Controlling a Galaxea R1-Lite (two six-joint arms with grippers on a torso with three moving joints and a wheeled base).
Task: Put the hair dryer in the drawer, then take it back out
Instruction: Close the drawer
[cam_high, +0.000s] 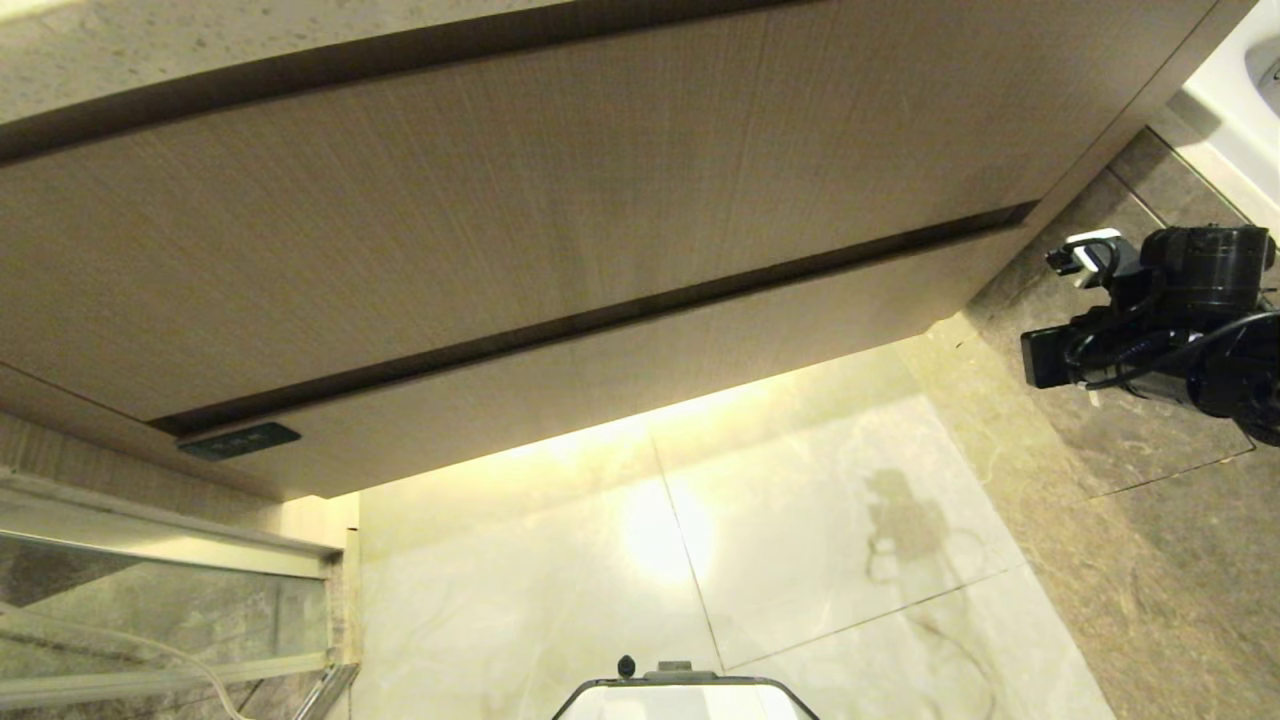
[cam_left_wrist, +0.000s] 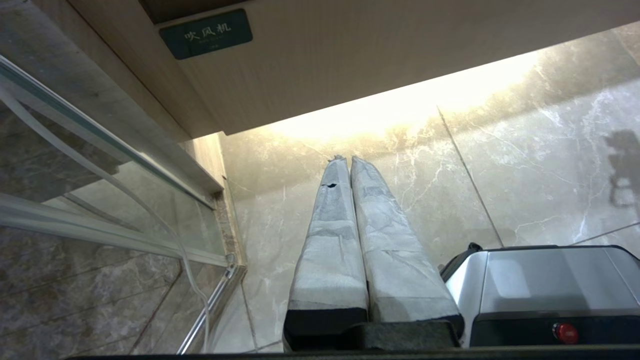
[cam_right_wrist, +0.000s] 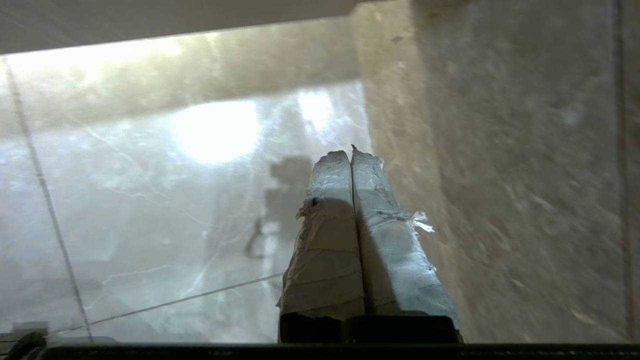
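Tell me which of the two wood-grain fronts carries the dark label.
The lower, shallower drawer front: its small dark label sits at its upper left corner. The taller panel above has none.

Warm yellow light spills from under the cabinet (cam_high: 600, 400) onto the glossy floor tiles (cam_high: 800, 540), w/ a blown-out glare spot at lower centre of head view. Cabinet front dim, evenly lit. Arm shadow (cam_high: 900, 530) w/ thin cable lines falls right of the glare. Left wrist view sharp; bright band across upper middle. Right wrist view hazy, motion-blurred esp. on right side; white hotspot (cam_right_wrist: 215, 132) upper left, soft shadow beside it.
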